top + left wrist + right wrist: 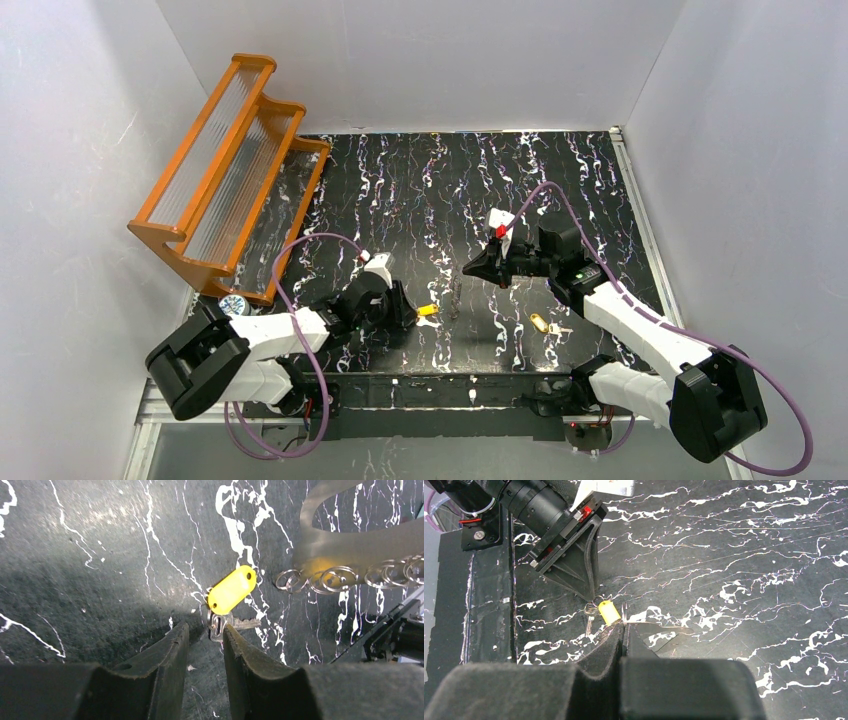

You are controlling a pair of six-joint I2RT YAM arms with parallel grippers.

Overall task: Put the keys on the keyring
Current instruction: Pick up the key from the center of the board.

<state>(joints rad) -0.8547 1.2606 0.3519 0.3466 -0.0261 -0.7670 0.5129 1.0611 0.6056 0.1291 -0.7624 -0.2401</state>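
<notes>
Left wrist: tiny key point(231, 590), oblong yellow tag, short silver blade, flat on table point(100, 555) between partly open left gripper point(205, 628). Right gripper point(623, 629) pinched shut on shiny grey metal keyring point(350, 550).

This seems to be a robotics lab cell. Plain white panels point(90, 120) close around a black marbled bench point(450, 180). A left arm point(250, 340) and a right arm point(650, 340) with purple cables point(300, 250) are bolted at 6 o'clock, and an orange rack point(225, 165) stands at 10 o'clock.
</notes>
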